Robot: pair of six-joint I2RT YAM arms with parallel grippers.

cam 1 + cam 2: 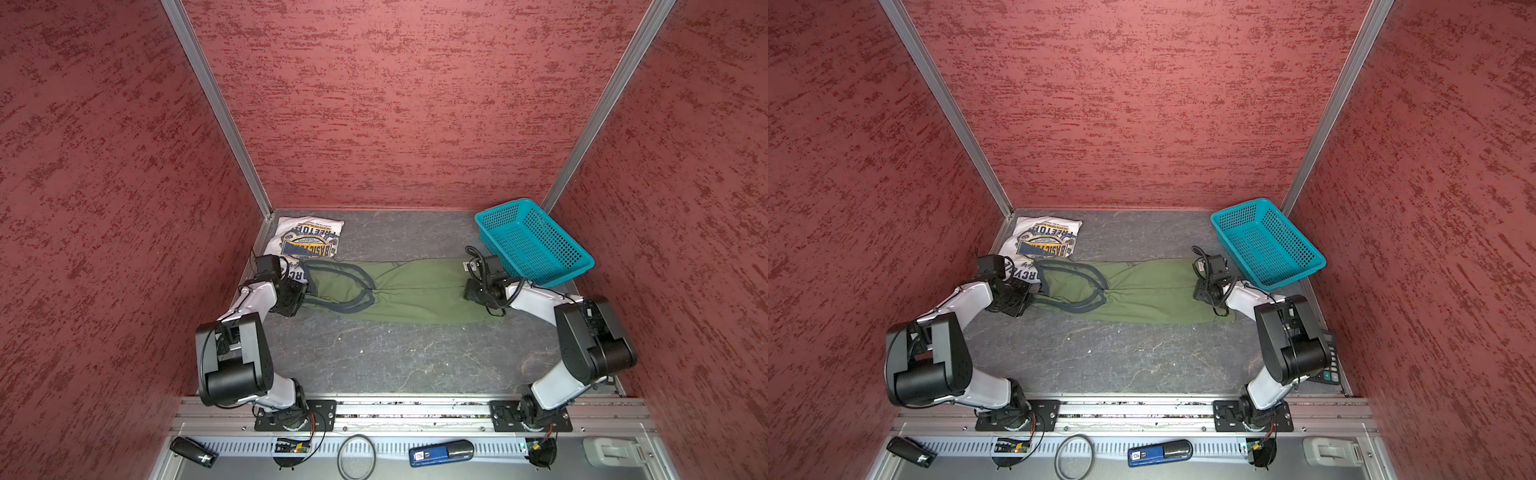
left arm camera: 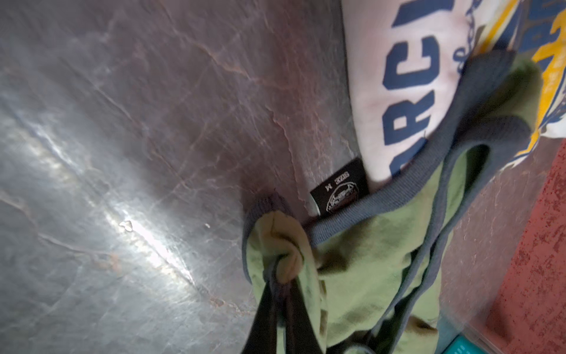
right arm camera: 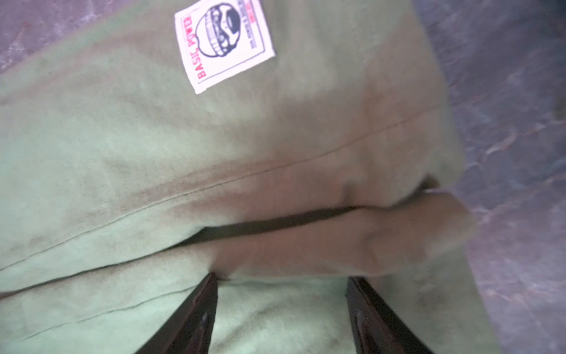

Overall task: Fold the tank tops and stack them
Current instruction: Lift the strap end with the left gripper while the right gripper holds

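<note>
Your left gripper (image 2: 278, 274) is clamped on the green top (image 1: 415, 291) at its strap edge, touching the white top (image 1: 307, 239) in the far left corner. Your right gripper (image 3: 281, 286) has its fingers apart over the hem, near the basket (image 1: 503, 218). Bare table (image 1: 395, 357) runs along the green top's near edge.

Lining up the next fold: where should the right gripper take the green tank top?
I'd take the green tank top at its hem end, on the raised fold just ahead of the open right gripper, coming down from the right. It lies flat, stretched left to right, and the left gripper pinches the strap end.
</note>
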